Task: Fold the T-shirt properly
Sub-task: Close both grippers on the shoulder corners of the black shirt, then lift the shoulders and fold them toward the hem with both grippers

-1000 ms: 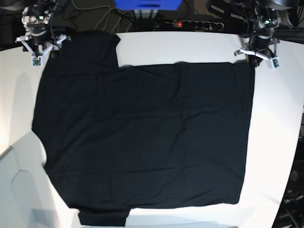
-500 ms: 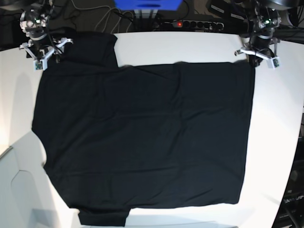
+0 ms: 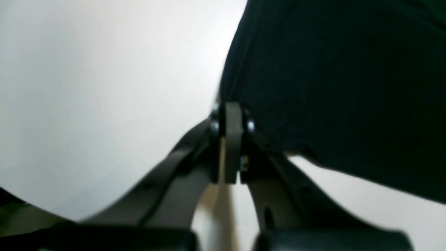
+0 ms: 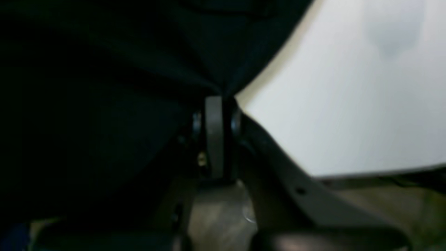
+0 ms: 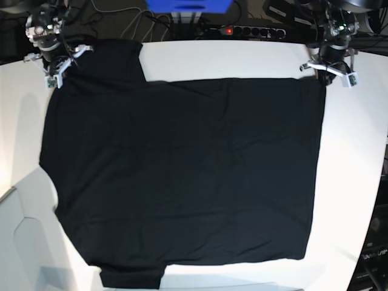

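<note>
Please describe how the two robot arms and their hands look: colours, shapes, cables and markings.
In the base view each arm ends in a white bracket with spread prongs under a dark, round joint showing small green lights. Black cables run behind both. The left hand has two dark grey curved fingers meeting at a flat, lighter grey tip with round bolt heads beside it. The right hand looks the same. No markings can be read.

white table (image 5: 242, 57), black t-shirt (image 5: 188, 176) spread flat on it
</note>
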`<action>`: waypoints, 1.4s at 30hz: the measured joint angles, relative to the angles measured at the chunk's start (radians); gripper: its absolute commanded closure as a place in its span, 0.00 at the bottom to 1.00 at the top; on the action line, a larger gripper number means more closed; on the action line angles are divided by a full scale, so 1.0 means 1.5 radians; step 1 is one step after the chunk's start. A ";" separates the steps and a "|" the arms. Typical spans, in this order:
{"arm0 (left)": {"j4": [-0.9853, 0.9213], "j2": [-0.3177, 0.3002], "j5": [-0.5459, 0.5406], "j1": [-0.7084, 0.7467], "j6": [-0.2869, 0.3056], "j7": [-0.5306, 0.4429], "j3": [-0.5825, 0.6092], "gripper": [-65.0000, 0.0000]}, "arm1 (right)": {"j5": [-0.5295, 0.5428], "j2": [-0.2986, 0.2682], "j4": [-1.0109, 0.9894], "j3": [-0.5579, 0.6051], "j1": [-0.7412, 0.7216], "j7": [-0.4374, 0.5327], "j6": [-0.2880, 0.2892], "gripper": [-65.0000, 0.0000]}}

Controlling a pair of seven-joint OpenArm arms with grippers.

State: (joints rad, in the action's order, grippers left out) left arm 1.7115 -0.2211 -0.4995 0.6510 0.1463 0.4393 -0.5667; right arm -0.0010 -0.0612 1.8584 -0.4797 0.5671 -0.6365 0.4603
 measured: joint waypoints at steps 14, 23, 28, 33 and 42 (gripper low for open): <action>0.108 0.036 0.001 -0.028 0.001 0.004 -0.097 1.00 | 0.005 0.003 0.085 -0.008 -0.063 0.001 0.002 1.00; 0.099 0.036 -0.001 -0.101 0.002 0.004 -0.081 1.00 | 0.004 0.001 0.083 -0.005 -0.164 -0.003 0.002 1.00; 0.047 0.036 0.001 -0.168 0.000 0.004 -0.080 1.00 | 0.000 0.000 0.068 -0.001 -0.247 -0.004 0.002 1.00; 0.002 0.033 0.000 -0.239 0.000 0.006 -0.073 1.00 | 0.001 -0.021 -0.003 0.047 -0.321 0.001 0.002 1.00; -0.081 0.033 0.000 -0.362 -0.003 0.004 -0.073 1.00 | 0.001 -0.043 -0.147 0.071 -0.440 -0.001 0.002 1.00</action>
State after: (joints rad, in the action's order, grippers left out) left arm 1.5898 -0.1722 -0.4992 0.1074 0.1425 0.4454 -0.6758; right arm 0.0002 -0.1265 1.6375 -0.3725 -0.0933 -0.6373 0.4633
